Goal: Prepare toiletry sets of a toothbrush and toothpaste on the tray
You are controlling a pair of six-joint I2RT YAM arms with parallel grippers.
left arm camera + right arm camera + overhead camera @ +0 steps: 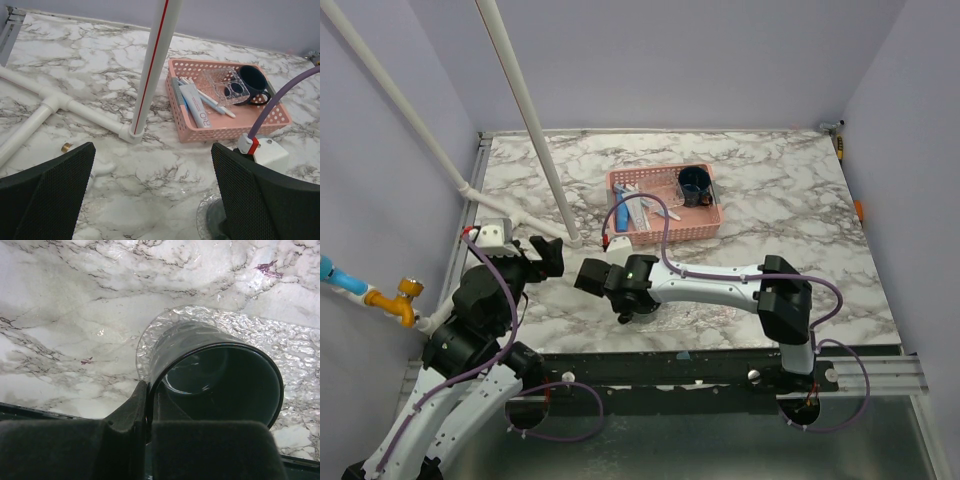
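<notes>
A dark glossy mug (220, 380) stands on the crinkly clear tray (295, 350) near the table's front edge. My right gripper (150, 407) is shut on the mug's rim, one finger inside and one outside. In the left wrist view the tray's edge (202, 217) shows at the bottom. The white and blue toothpaste tube (196, 106) and white toothbrushes (212, 100) lie in the pink basket (225, 127). My left gripper (150, 170) hangs open above bare marble to the left, holding nothing. From above, the left gripper (544, 256) and right gripper (625, 298) are a hand's width apart.
The pink basket (665, 232) also holds a second dark mug (252, 82) and a clear plastic container (227, 86). A white pipe frame (150, 75) stands on the table left of the basket, its foot (131, 134) on the marble. Walls close in on three sides.
</notes>
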